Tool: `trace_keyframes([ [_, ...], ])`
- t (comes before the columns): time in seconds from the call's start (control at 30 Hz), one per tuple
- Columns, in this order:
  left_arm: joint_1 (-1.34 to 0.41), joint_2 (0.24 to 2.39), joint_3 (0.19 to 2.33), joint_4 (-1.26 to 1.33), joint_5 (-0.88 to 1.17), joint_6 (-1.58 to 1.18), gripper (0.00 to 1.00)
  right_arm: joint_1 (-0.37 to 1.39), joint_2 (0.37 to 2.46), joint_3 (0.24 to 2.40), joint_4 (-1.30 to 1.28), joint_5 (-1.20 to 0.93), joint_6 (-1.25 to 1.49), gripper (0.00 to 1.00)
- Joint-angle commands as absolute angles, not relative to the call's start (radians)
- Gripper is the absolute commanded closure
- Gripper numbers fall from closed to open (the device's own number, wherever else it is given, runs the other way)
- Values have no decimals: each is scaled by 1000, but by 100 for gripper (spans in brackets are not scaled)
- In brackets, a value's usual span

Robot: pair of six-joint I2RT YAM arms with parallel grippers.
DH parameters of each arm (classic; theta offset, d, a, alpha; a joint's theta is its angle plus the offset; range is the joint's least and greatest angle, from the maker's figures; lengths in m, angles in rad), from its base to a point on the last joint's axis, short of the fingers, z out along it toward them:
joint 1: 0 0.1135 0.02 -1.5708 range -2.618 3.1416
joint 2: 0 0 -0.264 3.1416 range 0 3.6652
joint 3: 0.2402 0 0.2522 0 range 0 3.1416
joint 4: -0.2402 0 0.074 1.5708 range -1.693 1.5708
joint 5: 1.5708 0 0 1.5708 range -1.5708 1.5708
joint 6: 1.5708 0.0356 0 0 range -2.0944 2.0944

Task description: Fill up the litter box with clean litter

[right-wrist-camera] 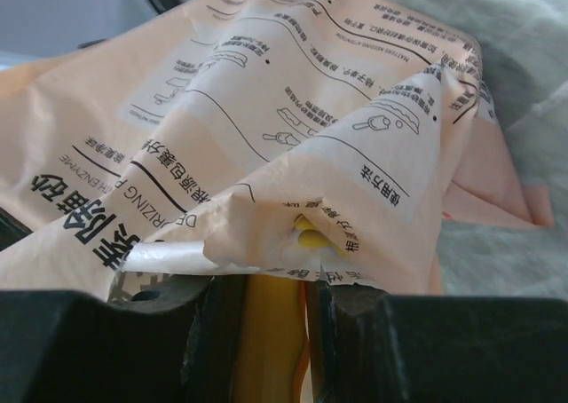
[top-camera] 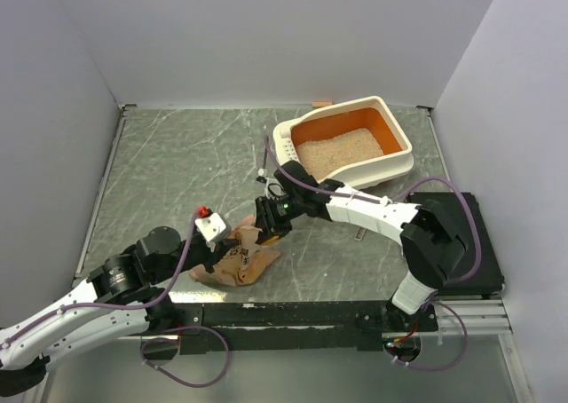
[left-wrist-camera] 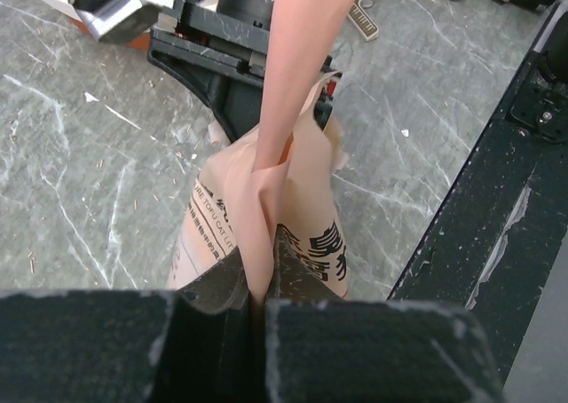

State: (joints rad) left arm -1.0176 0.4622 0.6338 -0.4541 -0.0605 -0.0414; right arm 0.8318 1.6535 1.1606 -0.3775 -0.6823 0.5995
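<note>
left wrist: left pincer (left-wrist-camera: 260, 292) pinches the crinkled tan paper bag (left-wrist-camera: 306, 190); you hold it taut. right pincer (right-wrist-camera: 266, 296) grips the yellow plastic cutter (right-wrist-camera: 308, 238); draw it out level.

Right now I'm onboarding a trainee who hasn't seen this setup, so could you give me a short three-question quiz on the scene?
1. True or false: the litter box already has litter in it.
2. What is the left gripper pinching? A) nothing B) the bag C) the litter box
3. What yellow thing does the right gripper hold?

Key: 1 true; 2 B, it is shut on a fold of the paper; 3 the cutter, which reaches in under the bag's paper.
</note>
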Motion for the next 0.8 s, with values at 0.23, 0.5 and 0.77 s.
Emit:
trace_keyframes([
  [0.23,-1025,457,672,-296,-11,-48,99,842,1632,829,356,-841,949,100],
  [0.5,-1025,463,672,-293,-8,-49,99,805,1522,658,529,-821,1063,100],
  [0.77,-1026,465,669,-296,-12,-48,99,755,1338,558,517,-793,1091,100],
])
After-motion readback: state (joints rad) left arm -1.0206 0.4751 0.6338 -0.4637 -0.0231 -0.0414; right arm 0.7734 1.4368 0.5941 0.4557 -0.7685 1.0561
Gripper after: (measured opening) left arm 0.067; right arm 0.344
